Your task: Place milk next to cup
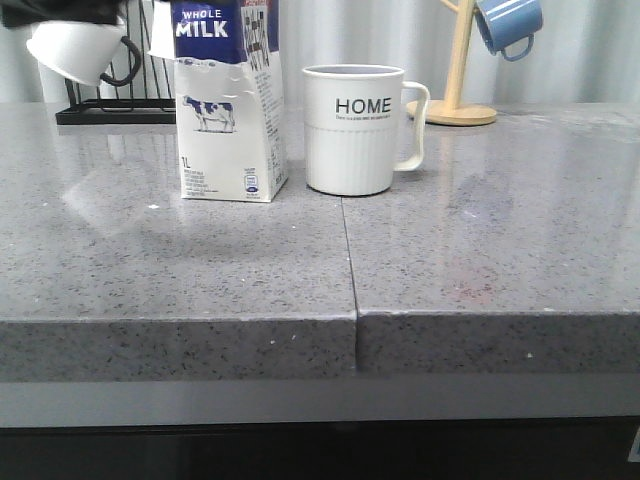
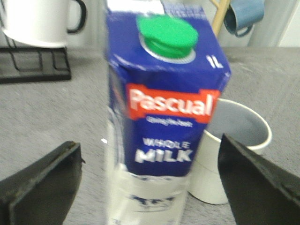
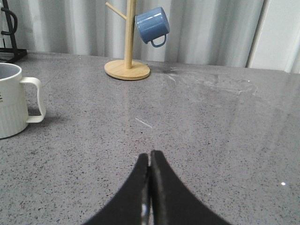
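With its black fingers (image 2: 42, 183) spread wide and touching nothing, the left gripper (image 2: 150, 187) frames the milk (image 2: 161, 117), which stands upright between them, green cap up, blue top reading WHOLE MILK. On the grey table (image 1: 480, 250) in the front view the carton (image 1: 228, 110) sits just beside the cup (image 1: 355, 130), a narrow gap between them, the HOME mug's handle pointing away from the carton. Right gripper (image 3: 150, 161) has its tips pressed together on nothing, high over bare tabletop, with a wooden mug tree (image 3: 127, 56) holding a blue mug (image 3: 152, 26) beyond it.
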`<state>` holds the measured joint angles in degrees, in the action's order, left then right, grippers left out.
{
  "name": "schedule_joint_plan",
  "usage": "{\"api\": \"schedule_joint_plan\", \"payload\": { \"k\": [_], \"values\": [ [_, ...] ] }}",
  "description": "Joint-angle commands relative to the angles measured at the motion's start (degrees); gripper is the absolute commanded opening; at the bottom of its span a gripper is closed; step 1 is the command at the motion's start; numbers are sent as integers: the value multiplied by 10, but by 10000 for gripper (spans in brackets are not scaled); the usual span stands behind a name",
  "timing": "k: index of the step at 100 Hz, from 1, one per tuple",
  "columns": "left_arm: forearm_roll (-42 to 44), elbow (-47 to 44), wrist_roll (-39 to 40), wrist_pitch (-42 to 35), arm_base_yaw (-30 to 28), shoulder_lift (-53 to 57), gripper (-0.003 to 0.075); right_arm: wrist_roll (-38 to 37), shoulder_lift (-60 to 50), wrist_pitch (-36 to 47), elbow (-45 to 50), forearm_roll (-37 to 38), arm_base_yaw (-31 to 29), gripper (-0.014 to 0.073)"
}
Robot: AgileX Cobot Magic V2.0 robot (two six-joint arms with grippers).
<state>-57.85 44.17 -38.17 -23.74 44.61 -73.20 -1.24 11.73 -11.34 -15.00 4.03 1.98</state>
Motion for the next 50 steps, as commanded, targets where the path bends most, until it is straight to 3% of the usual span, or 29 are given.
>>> {"api": "schedule_joint_plan", "payload": {
  "k": [1,18,36,50],
  "values": [
    [56,-5,19,-7,-32,53,578,1,5,43,-15,5,-2,-120],
    [206,-29,142,78,-132,123,578,1,5,43,-15,5,-2,-120],
    [472,-32,382,193,-239,185,578,1,5,43,-15,5,-2,-120],
    [528,-33,420,248,-293,232,578,1,5,43,-15,5,-2,-120]
  ]
}}
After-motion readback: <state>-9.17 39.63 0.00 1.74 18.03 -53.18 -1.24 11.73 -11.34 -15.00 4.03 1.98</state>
